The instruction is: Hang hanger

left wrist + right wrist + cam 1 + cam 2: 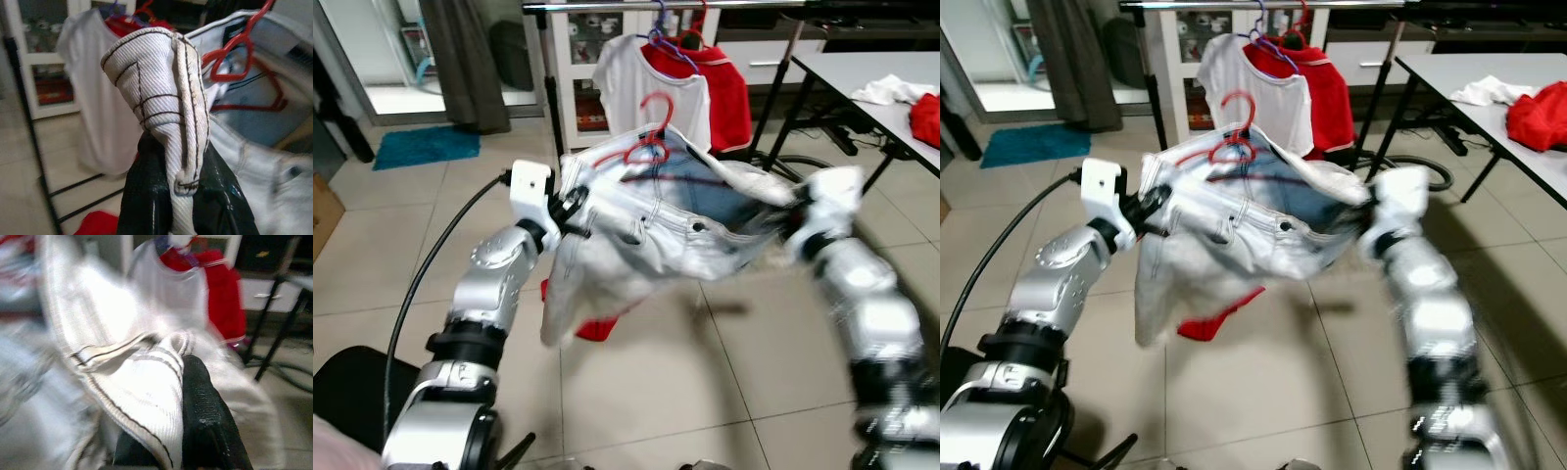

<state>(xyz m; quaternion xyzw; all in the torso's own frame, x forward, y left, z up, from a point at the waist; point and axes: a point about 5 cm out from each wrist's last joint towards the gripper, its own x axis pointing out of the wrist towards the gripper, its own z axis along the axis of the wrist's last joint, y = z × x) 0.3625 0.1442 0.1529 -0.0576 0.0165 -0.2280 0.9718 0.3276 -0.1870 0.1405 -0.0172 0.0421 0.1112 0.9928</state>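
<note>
Left tool [183, 196] and right tool [171, 431] each clamp the white jeans [646, 230] (red hanger [646, 137] inside) above tiled floor [636, 382], before the clothes rail [607, 6].

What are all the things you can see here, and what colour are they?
Jeans: one pair, pale whitish denim, held up between both grippers.
Hangers: three, one red, hooked into the jeans' waist, one purple and one red on the rail.
Rail: one, silver, across the top.
White shirt: one, hanging from the rail.
Red shirt: one, hanging behind the white shirt.
Table: one, grey, far right.
Cloths: white and red, on the table.
Mat: one, blue, on the floor at left.
Left gripper: black fingers pinching the waistband.
Right gripper: black fingers pinching the other side; blurred.
</note>
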